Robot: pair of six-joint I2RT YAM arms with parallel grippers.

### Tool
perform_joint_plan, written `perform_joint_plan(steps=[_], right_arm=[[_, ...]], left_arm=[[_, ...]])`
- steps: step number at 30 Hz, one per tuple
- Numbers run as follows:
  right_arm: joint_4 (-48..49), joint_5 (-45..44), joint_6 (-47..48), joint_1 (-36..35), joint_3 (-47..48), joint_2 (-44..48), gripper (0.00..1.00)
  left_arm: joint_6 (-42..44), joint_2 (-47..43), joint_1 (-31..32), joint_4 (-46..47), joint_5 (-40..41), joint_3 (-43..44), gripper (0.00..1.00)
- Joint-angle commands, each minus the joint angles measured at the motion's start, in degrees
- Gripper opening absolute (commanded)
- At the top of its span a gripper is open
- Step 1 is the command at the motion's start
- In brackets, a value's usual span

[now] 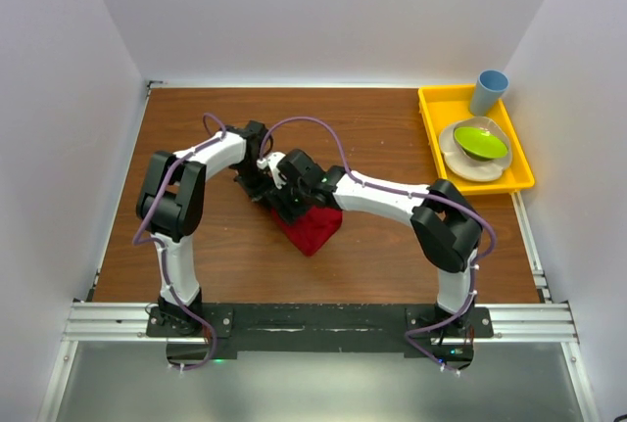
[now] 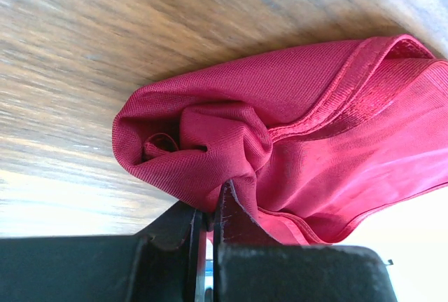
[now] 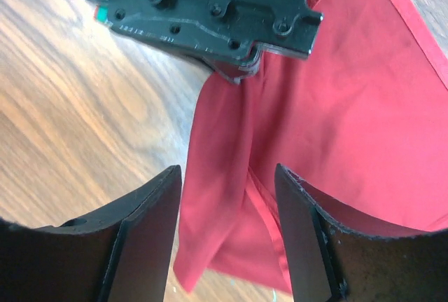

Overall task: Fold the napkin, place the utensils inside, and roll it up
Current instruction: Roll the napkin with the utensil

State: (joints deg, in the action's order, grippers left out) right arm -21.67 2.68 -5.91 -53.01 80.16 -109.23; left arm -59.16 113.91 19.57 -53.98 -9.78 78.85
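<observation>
From where I stood, the job looked to be at its first step, the fold. The napkin lay bunched in the middle of the desk, under both wrists, and I could see no utensils anywhere.

The left fingers were pinched together on a twisted knot of the red cloth at the lower centre of their own view. The right fingers stood apart just above the napkin, straddling a loose doubled edge without gripping it.

Next, I judged, the right fingers had to drop and close on that edge so the two arms could draw the cloth out flat.

The cloth itself was bright red and faintly shiny, with a stitched hem, and heavily creased.
</observation>
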Motion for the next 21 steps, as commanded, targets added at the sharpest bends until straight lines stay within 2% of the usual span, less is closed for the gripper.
perform_joint_plan(steps=[1, 4, 7, 9, 10, 14, 21], right_arm=[[9.0, -1.7, -1.6, -1.6, -3.6, 0.2, 0.59], [9.9, -2.6, -1.7, -3.1, -4.3, -0.4, 0.54], [10.8, -3.8, -1.5, -4.4, -5.3, -1.2, 0.43], [11.0, -3.9, -1.8, -4.8, -5.9, -1.7, 0.41], [10.9, -4.7, -1.8, -4.7, -6.1, -2.0, 0.41], [12.5, -7.8, -1.6, -5.0, -8.3, -2.0, 0.52], [14.8, -16.6, 1.9, -6.7, -12.2, -3.4, 0.55]], left_arm=[[-1.1, 1.6, -0.1, -2.4, 1.0, -2.3, 0.0], [-1.9, 1.1, -0.1, -2.1, 0.6, -2.6, 0.0], [-2.5, 0.9, -0.2, -1.8, 0.3, -3.1, 0.0], [-3.0, 0.6, -0.2, -1.6, -0.2, -3.3, 0.0], [-2.9, 0.5, -0.2, -1.4, -0.3, -3.3, 0.0], [-2.9, 0.3, -0.3, -1.5, -0.3, -3.4, 0.0], [-2.8, -0.2, -0.5, -1.1, -2.1, -4.2, 0.0]])
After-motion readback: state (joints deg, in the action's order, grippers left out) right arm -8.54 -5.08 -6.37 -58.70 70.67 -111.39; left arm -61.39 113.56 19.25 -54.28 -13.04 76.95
